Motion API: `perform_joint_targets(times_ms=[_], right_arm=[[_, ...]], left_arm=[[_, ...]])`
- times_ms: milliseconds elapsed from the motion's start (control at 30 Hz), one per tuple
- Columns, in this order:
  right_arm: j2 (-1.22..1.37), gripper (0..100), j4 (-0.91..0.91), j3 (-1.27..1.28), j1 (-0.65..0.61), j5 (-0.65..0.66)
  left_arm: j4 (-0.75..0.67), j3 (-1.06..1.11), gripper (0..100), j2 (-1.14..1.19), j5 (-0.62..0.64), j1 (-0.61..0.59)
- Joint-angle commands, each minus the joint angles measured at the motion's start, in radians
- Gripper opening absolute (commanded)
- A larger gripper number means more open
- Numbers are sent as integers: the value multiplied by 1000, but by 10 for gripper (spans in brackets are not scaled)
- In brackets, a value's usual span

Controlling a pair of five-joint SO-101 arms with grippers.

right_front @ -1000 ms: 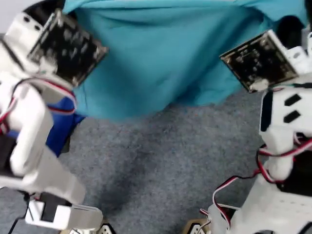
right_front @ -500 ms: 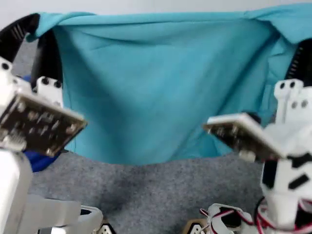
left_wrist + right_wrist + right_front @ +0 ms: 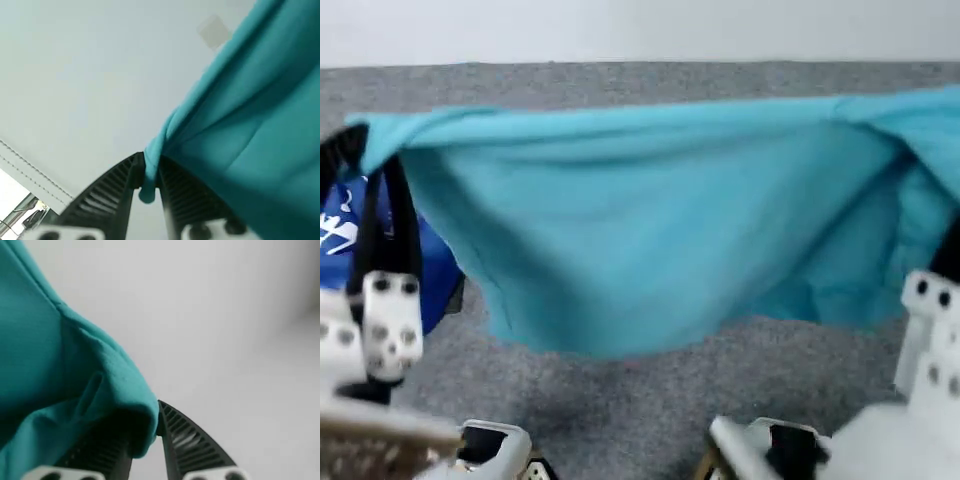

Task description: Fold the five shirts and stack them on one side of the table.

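1. Overhead, a teal shirt hangs spread across the middle of the high view. Its upper edge is stretched from the far left to the far right of the frame, and its lower edge sags in a curve toward the lower centre, over the grey table.
2. The left gripper is clenched on one bunched corner of the teal shirt. The cloth is pinched between its black ribbed fingers, and a small nub pokes out past the pinch.
3. The right gripper grasps the opposite corner, with a rolled fold of fabric caught between its two ribbed fingers.
4. In the high view the left arm's black fingers stand at the left edge of the frame, with the shirt's corner draped over them.
5. A dark blue shirt with white print lies on the table at the left edge, partly behind that arm.
6. A pale wall fills the top strip of the high view.
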Motion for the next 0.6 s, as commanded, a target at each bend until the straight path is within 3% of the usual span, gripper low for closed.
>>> perform_joint_targets(times_ms=[0,200,367,567], right_arm=[[-5,10,-22,-35,8,52],[18,10,45,49,8,52],[58,10,133,267,2,49],[111,10,28,654,-30,49]], left_arm=[[18,177,14,-106,-11,2],[17,363,14,-170,-11,5],[12,585,14,-169,-54,6],[-186,1021,14,-169,-133,-2]])
